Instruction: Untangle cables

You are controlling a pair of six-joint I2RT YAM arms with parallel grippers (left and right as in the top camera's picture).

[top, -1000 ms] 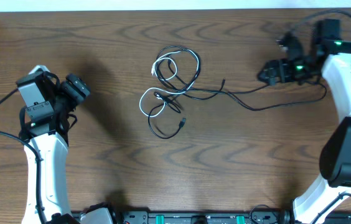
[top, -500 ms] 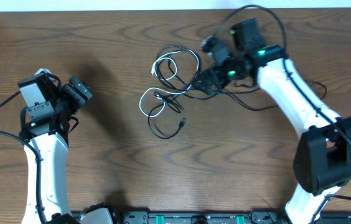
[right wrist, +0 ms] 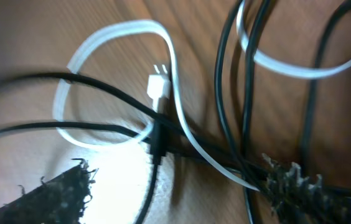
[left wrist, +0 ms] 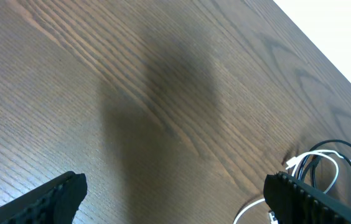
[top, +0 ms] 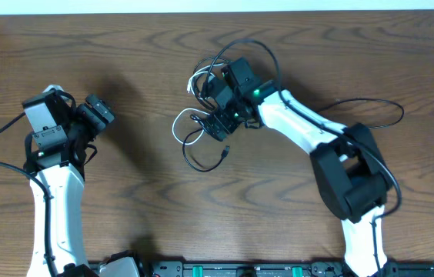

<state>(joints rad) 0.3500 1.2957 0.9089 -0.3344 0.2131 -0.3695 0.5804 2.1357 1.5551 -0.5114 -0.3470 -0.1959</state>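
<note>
The cables [top: 198,132] lie as a loose tangle of thin black and white strands at the table's middle. One long black strand [top: 390,114] trails off to the right behind the right arm. My right gripper [top: 218,123] hangs low right over the tangle, open. In the right wrist view its fingers [right wrist: 54,196] stand wide on either side of crossing black cables [right wrist: 158,152] and a white loop with a white plug [right wrist: 157,86]. My left gripper [top: 97,111] is open, well to the left of the tangle, with nothing between its fingers [left wrist: 45,200]; the cables [left wrist: 325,163] show at its view's lower right.
Bare brown wood table [top: 278,208] surrounds the tangle. The right arm [top: 309,131] stretches from the right base across to the centre. Thicker black robot wiring [top: 255,48] arcs above the right wrist. A rail [top: 240,269] runs along the front edge.
The right arm has swung from the far right across to the centre and come down over the tangle. The left arm has barely moved.
</note>
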